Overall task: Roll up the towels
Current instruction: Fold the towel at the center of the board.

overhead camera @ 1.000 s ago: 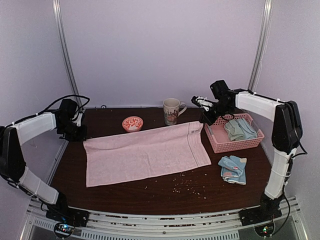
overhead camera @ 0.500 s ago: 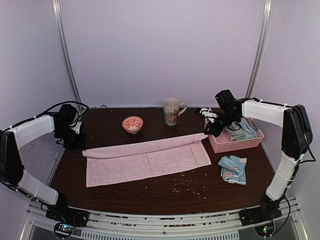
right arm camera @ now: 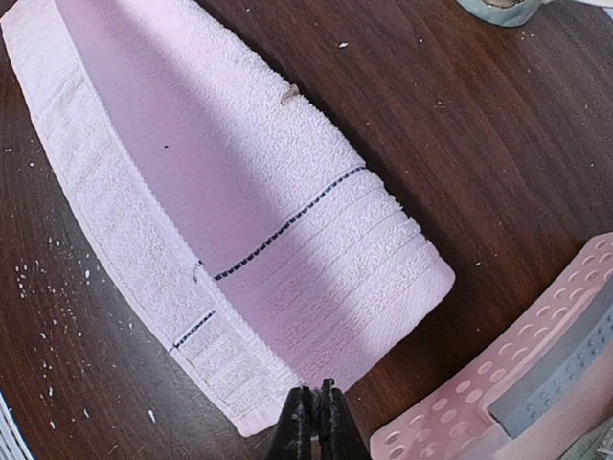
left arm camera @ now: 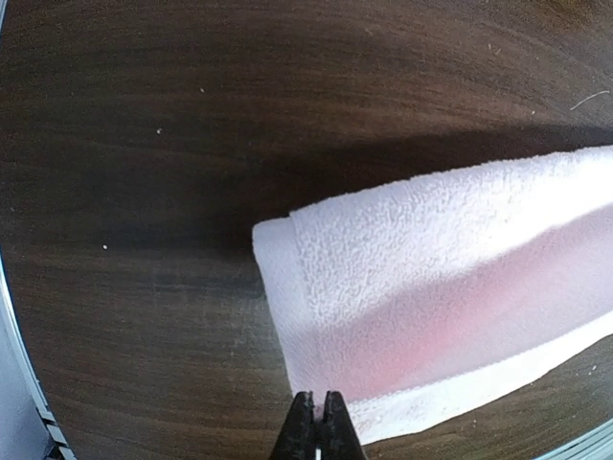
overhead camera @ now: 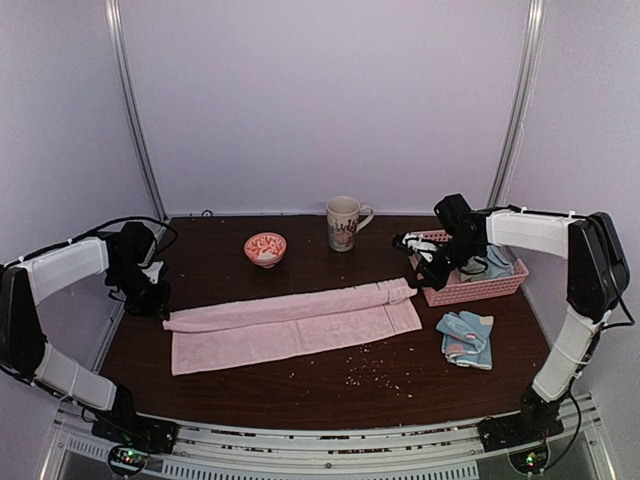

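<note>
Left end effector [left arm camera: 318, 424] is clenched tight, tips right on the white hem at the left end of the pale pink towel [overhead camera: 300, 322]. Looks to me like it's pinching a thin bit of cloth there. Right end effector [right arm camera: 316, 414] is the same deal, squeezed shut at the striped right end, just beside the pink lattice basket [overhead camera: 447, 292].

The towel itself lies stretched across the middle of the tabletop [overhead camera: 215, 245], left to right. Its far long edge is being folded over toward the near edge, still held up off the table by both grippers, with the near part a single layer. No actual roll in it yet, as far as I can see.

So progress-wise this is very early. One towel is still being folded lengthwise and still has to be rolled end to end. The light blue patched towel [overhead camera: 466, 338] sits untouched near the right edge. The spare towels [overhead camera: 492, 262] are in the basket at the back right, not rolled either.
</note>
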Available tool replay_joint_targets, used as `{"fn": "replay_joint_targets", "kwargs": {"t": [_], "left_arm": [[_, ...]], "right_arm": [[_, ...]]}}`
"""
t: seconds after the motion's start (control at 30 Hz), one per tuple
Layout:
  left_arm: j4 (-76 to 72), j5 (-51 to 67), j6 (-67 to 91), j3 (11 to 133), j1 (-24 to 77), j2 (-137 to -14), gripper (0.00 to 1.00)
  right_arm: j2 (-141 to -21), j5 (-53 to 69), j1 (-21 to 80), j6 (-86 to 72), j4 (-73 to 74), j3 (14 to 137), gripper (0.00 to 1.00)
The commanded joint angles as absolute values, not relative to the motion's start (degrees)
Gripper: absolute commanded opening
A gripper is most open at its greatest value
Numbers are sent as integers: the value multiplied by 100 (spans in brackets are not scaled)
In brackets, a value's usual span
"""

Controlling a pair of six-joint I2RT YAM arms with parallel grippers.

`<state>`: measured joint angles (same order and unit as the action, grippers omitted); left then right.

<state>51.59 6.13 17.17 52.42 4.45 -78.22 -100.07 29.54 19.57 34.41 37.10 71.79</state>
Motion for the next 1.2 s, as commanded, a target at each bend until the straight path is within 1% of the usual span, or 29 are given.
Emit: {"fn": "replay_joint_targets", "kwargs": {"t": [0.0,0.33,0.73,1.0,1.17], "left_arm": [[5247,755,1634,5089,384,-7857,0],[5422,959,1697,5000,380,-7782,0],[5956,922,1727,5273,413,-7491,0],[5845,530,1807,5193,682,-7585,0],[5804,520,1886,5098,928,-7699,0]], "right_arm": [[-10001,3230,1917,3703,4078,7088,0],[-10156,3398,1930,3937,4305,6956,0],[-10272,3334,1811,4204,4694,7290,0],[-10326,3334,1775,4588,4876,7206,0],[-10409,3289,1775,4667,4900,7142,0]]}}
